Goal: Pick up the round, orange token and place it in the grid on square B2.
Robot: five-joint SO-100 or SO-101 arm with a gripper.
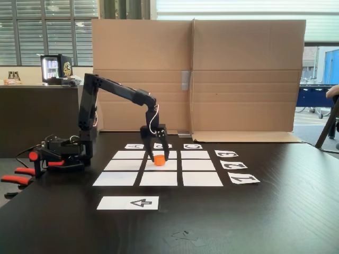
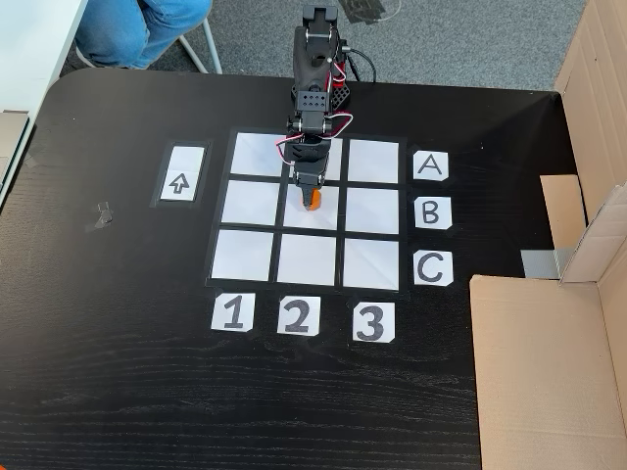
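Note:
The orange token [image 1: 159,160] [image 2: 313,199] is at the centre of the grid [image 1: 122,179] [image 2: 245,253], on or just above square B2 [image 1: 170,166] [image 2: 315,221]. My gripper [image 1: 159,156] [image 2: 312,194] reaches down from the black arm over that square, and its two fingers close in on the token's sides. In a fixed view from above, the gripper body hides most of the token and only its orange tip shows. Whether the token rests on the paper or hangs slightly above it, I cannot tell.
A white strip with a black arrow [image 1: 127,202] [image 2: 180,174] lies beside the grid. Letter and number cards [image 2: 432,212] [image 2: 298,315] edge it. A cardboard wall [image 1: 196,74] [image 2: 549,362] stands along one table side. A person's legs [image 2: 137,29] are near the table corner. Orange-handled clamps [image 1: 21,177] sit by the arm's base.

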